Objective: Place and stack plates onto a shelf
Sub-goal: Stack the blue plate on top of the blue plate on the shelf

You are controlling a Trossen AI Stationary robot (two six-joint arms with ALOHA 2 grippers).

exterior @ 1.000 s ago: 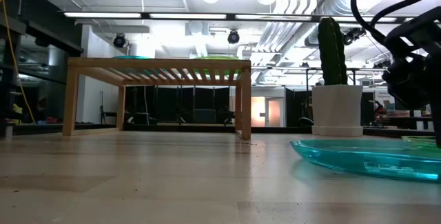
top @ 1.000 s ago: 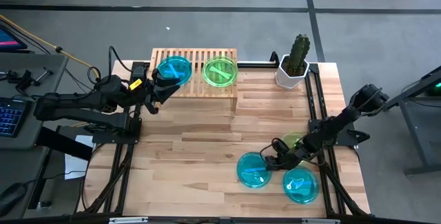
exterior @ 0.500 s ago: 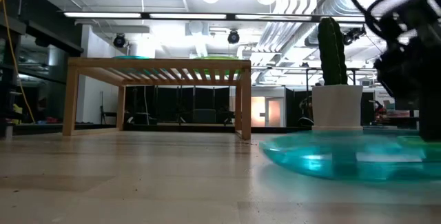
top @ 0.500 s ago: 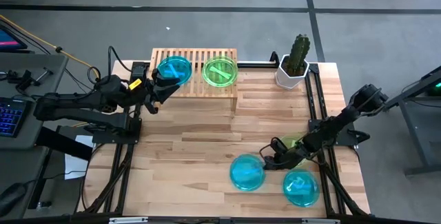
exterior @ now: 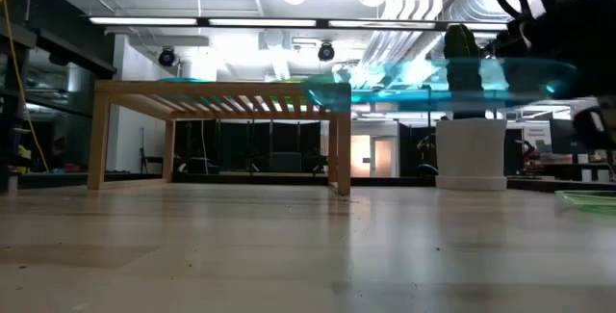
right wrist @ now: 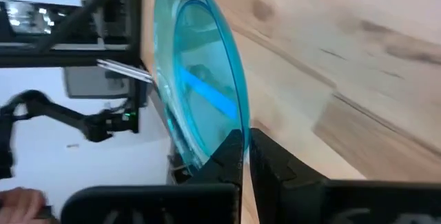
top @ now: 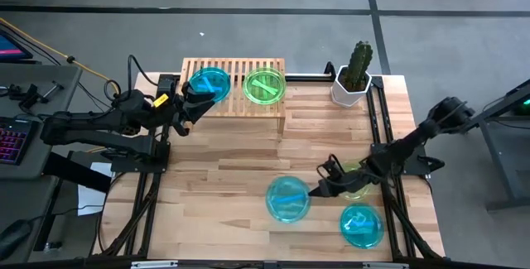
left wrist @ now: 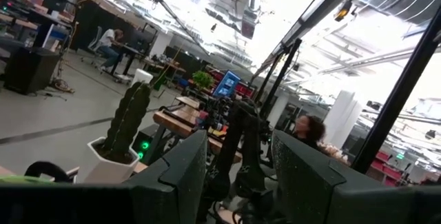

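The bamboo shelf [top: 233, 69] stands at the table's far edge, with one cyan-blue plate [top: 209, 82] and one yellow-green plate [top: 265, 85] resting flat on its slats. My left gripper [top: 189, 97] is open and hovers by the left rim of the blue plate on the shelf; its wrist view [left wrist: 238, 162] shows nothing between the fingers. My right gripper [top: 315, 191] is shut on another blue plate [top: 288, 199], right of the table's middle. A third blue plate [top: 362, 223] and a yellow-green plate [top: 358, 180] lie on the table under the right arm. My right gripper pinches the blue plate by its right rim [right wrist: 231, 124] between the two fingers [right wrist: 234, 148], which come at it roughly level from the table's right side. The plate [exterior: 443, 74] is lifted clear of the table and sits about level, below shelf-top height.
A cactus in a white pot [top: 352, 77] stands right of the shelf at the far edge. Bare wood lies between the shelf and the held plate. The right half of the shelf's top, beyond the green plate, is narrow.
My right gripper has risen and moved toward the table's left, carrying the blue plate with it. The plate was lying on the table a second ago; it is now lifted clear, but lower than the shelf top.
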